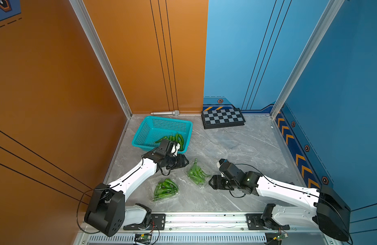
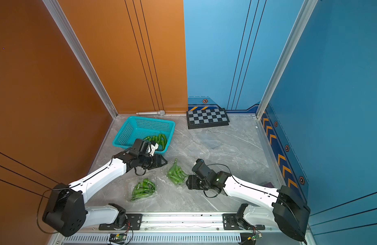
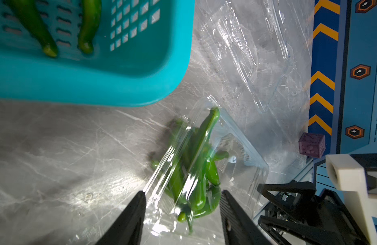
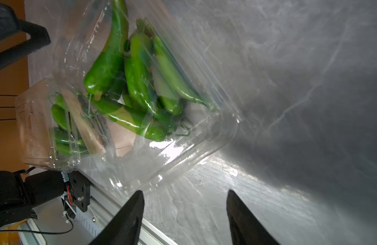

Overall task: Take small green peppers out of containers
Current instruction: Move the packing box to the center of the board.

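**Figure: two arms closing on the second box.** Three clear plastic boxes lie on the grey table (image 1: 247,137).

- **Drop-off.** The teal basket (image 1: 141,135) stands in the far left corner and holds a few loose peppers (image 1: 178,137). I take it as the place for what comes out.
- **Emptied.** The empty box (image 3: 247,53) lies open just beside the basket, with nothing in it.
- **In hand.** The middle box (image 1: 197,175) lies between the two arms and is packed with peppers, one of them pointing toward the basket. I cannot tell whether its lid is latched.
- **Waiting.** The front box (image 1: 164,188) sits near the rail with its peppers inside.

**Tools.**

- **Left.** The left gripper (image 3: 182,195) has its fingers spread, and one end of the middle box lies below and beyond their tips. I cannot tell whether the fingers touch the plastic.
- **Right.** The right gripper (image 4: 185,193) is also spread, low over the table. The opposite end of the box is just ahead of its tips, and nothing lies between them.

**Why from both sides.** I judge that the thin box would slide or buckle under a single push. One arm has to steady it while the other lifts the lid or tips it. About one box in three looks done.
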Controlling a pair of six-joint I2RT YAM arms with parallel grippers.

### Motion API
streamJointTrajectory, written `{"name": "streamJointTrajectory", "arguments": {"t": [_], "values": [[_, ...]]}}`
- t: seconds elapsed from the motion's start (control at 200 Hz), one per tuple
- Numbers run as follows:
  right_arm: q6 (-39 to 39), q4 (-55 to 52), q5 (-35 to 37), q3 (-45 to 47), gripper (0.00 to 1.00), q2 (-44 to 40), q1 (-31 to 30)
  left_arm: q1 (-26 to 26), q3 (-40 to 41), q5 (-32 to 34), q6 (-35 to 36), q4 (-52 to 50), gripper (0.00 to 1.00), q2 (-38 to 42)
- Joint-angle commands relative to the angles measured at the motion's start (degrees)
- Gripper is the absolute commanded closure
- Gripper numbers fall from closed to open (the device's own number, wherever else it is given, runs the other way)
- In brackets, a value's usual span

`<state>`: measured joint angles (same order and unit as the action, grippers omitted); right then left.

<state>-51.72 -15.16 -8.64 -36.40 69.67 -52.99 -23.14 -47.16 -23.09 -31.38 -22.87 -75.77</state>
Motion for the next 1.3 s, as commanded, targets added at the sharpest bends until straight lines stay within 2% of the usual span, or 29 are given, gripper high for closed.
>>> {"name": "streamJointTrajectory", "arguments": {"t": [0.0, 0.13, 0.285, 0.586, 0.796, 1.041, 1.156, 1.296], "values": [[-1.8, 6.5, -1.6, 1.8, 0.36, 2.1, 1.3, -1.1, 0.4, -1.9, 0.1, 1.9, 0.42, -2.2], [-3.8, 13.1, -4.7, 4.4, 0.36, 4.2, 3.6, -1.9, 0.4, -1.5, -0.5, 3.0, 0.43, -3.1], [-3.9, 17.0, -5.0, 5.4, 0.36, 4.2, 4.6, -2.0, 0.3, -1.7, -0.6, 3.7, 0.43, -4.5], [-2.9, 13.9, -5.8, 6.7, 0.36, 0.3, 11.0, -4.7, -2.5, -2.8, -3.1, 9.3, 0.43, -9.9], [0.2, 12.1, -8.7, 6.8, 0.36, -0.7, 19.4, -7.3, -12.3, -3.8, -2.5, 10.6, 0.43, -19.0], [4.9, 12.1, -13.6, 3.7, 0.36, 4.4, 28.4, -8.1, -26.6, -7.5, -1.7, 10.5, 0.43, -31.5], [5.8, 11.6, -15.4, 1.6, 0.36, 6.9, 31.5, -7.9, -29.6, -7.1, -1.6, 10.4, 0.43, -33.3], [7.3, 10.7, -15.7, 0.6, 0.34, 6.9, 32.1, -6.3, -29.4, -5.6, -0.2, 8.5, 0.42, -31.8]]}}
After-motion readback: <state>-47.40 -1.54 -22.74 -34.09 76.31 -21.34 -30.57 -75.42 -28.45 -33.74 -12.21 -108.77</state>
